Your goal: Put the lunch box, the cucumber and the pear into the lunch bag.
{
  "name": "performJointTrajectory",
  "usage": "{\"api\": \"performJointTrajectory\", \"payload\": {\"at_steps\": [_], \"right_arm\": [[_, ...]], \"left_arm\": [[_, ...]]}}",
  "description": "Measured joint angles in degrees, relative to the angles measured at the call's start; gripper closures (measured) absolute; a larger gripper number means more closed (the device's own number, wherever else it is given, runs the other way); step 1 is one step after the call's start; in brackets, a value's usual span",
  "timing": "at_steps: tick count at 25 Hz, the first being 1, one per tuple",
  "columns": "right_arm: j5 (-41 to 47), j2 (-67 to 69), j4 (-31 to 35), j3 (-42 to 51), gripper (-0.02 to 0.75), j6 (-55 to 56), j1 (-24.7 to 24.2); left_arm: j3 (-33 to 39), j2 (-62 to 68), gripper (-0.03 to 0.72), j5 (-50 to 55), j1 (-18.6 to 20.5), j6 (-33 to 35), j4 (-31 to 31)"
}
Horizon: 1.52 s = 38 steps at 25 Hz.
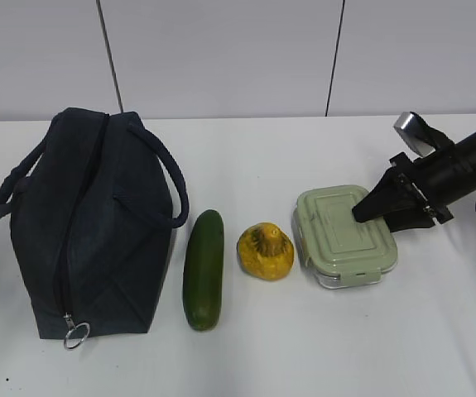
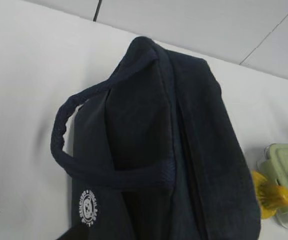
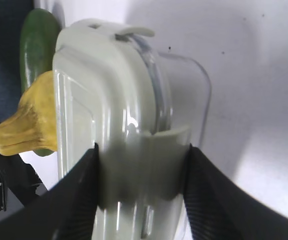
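The lunch box (image 1: 337,236) lies on the white table at the right, with its sage-green lid up. My right gripper (image 1: 367,213) comes in from the right and is shut on its right end. In the right wrist view (image 3: 142,192) both black fingers press the lunch box (image 3: 108,90) at its latch. The pear (image 1: 265,251) and the cucumber (image 1: 204,269) lie to the left of it. The navy lunch bag (image 1: 97,223) stands at the left with its zipper closed. It fills the left wrist view (image 2: 184,140). The left gripper's jaws do not show clearly.
The bag's metal ring pull (image 1: 76,334) hangs at its near end. One loop handle (image 1: 171,186) leans toward the cucumber. A grey panelled wall (image 1: 221,50) rises behind the table. The pear (image 2: 269,195) and lunch box (image 2: 286,170) show at the left wrist view's right edge.
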Motion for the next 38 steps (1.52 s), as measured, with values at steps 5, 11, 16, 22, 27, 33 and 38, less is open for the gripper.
{"api": "performJointTrajectory", "payload": {"at_steps": [5,11,16,22,27,33,38], "right_arm": [[-0.2,0.0,0.4,0.0,0.367,0.0,0.0],[-0.6,0.0,1.2,0.0,0.367,0.0,0.0],[-1.3,-1.2,1.0,0.0,0.367,0.2,0.0],[-3.6,-2.9,0.1,-0.4,0.367,0.3,0.0],[-3.7,-3.5,1.2,-0.4,0.367,1.6,0.0],[-3.7,-3.5,4.3,-0.4,0.367,3.0,0.0],[-3.8,-3.6,7.9,-0.4,0.368,3.6,0.0]], "left_arm": [[-0.1,7.2,0.232,-1.2,0.0,9.1,-9.5],[-0.1,11.0,0.231,-1.3,0.0,18.5,-17.0],[-0.2,13.5,0.232,-0.7,0.0,21.8,-19.5],[-0.2,16.9,0.368,-0.7,0.0,22.3,-20.1],[-0.3,17.9,0.651,-0.7,0.0,22.3,-20.5],[-0.3,18.0,0.701,-0.7,0.0,22.3,-20.8],[-0.3,18.0,0.701,-0.6,0.0,22.3,-21.1]]}}
